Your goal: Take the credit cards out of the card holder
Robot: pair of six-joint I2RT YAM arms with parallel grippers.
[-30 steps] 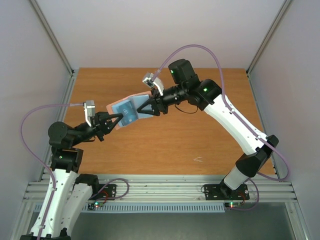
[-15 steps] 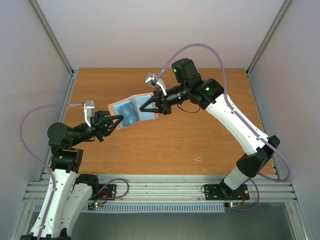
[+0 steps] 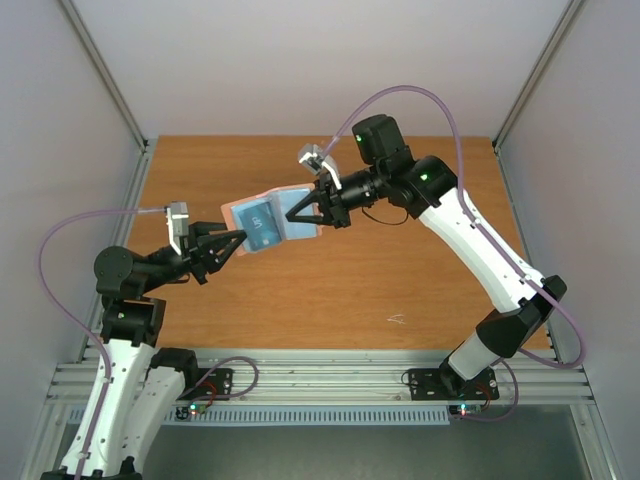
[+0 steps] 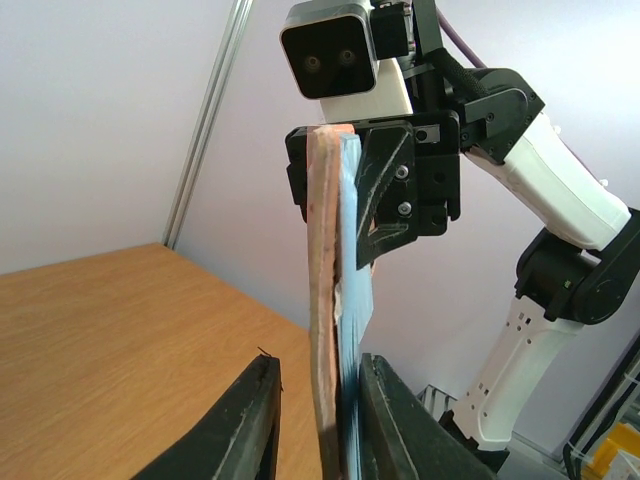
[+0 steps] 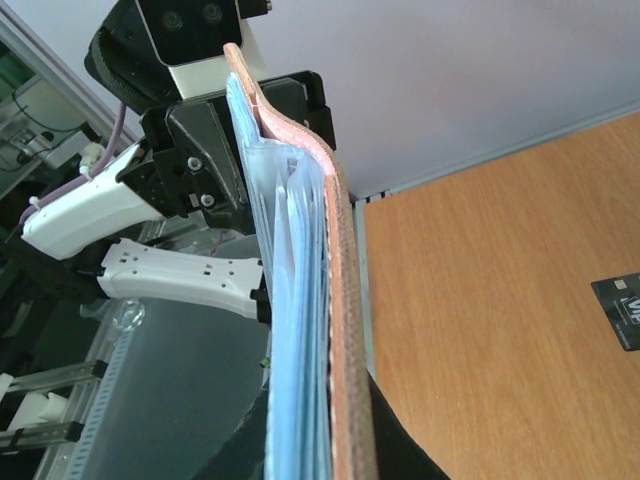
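Closest to me, my left jaws are open a little bit. The edge of the small flat folding wallet (image 3: 270, 218), pinky-brown outside and light blue inside, sits in the gap between them. I can see space on its brown side, so I don't think they are squeezing it. The wallet is up in the air above the brown wooden counter (image 3: 330, 290), stretched between my two arms, with its blue inside showing from above. On its far end my right jaws are shut tight on it, so I think they are the only thing holding it up. That is what worries me. If my right jaws slip, the wallet will drop onto the counter. It could also flop or fold shut, because nothing firm holds my near end. Inside I can see a blue card (image 3: 262, 226) in one panel, and thin blue layers from the side, but I can't tell how many cards are in there. If I close my left jaws on the wallet and the card together, I will just tug the whole wallet, and it might bend or pop out of my right jaws. A loose card could slide out and fall. Farther off, a dark grey-black card (image 5: 622, 310) lies flat on the counter.
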